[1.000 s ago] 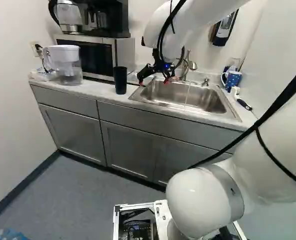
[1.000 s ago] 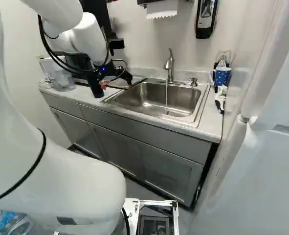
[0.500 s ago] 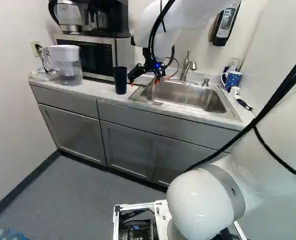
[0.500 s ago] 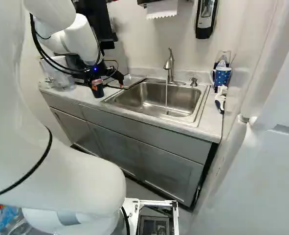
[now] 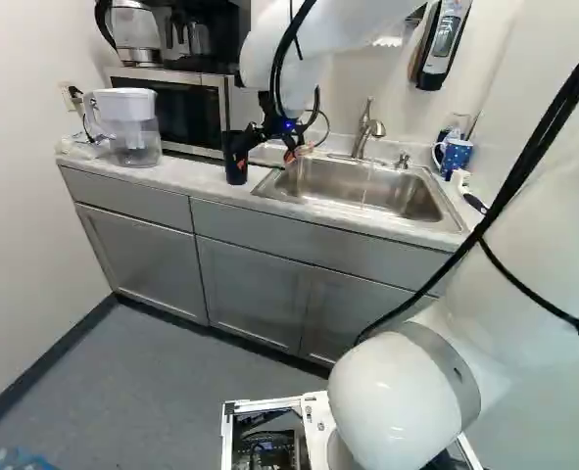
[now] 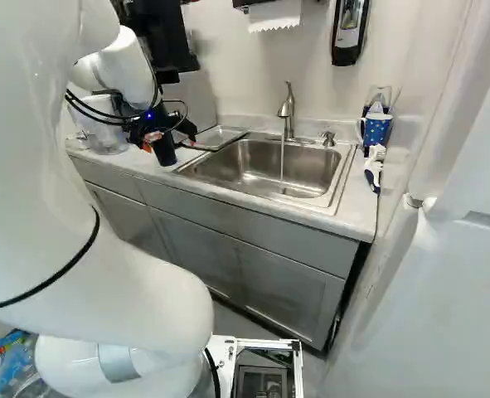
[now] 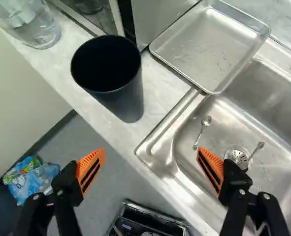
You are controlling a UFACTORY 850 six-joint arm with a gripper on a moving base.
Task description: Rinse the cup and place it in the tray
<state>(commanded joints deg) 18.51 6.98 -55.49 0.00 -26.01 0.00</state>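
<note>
I spread my black claw (image 7: 151,156) wide toward the tall, dark, round cup (image 7: 128,101), presumably to straddle it; the shallow metal tray (image 7: 209,49) adjoins the steel sink (image 7: 271,152), handy after rinsing.

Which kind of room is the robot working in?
It looks like a small kitchen corner, perhaps in an office: there is a metal sink with running water, a microwave on the counter, and a water pitcher.
</note>
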